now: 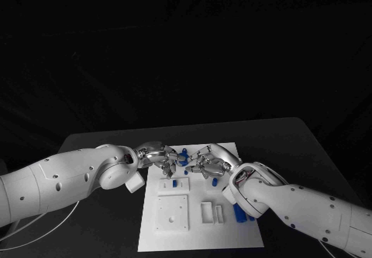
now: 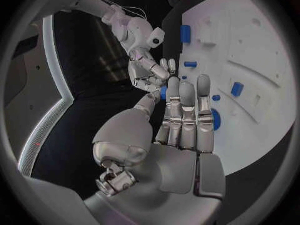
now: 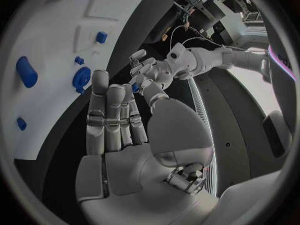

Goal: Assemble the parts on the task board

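In the head view, the white board (image 1: 203, 226) lies at lower centre on the black worktop (image 1: 287, 140). Above its upper edge the left hand (image 1: 159, 156) and right hand (image 1: 210, 163) meet around a small blue part (image 1: 183, 156); which one holds it I cannot tell. In the left wrist view, blue pieces (image 2: 237, 89) dot the board. The right wrist view shows a blue disc (image 3: 81, 78) on the board beside the fingers.

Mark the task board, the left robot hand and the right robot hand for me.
task board (image 1: 201, 236), head view, bare white near edge.
left robot hand (image 1: 157, 154), head view, middle of the silver hand.
right robot hand (image 1: 208, 162), head view, middle of the silver hand.
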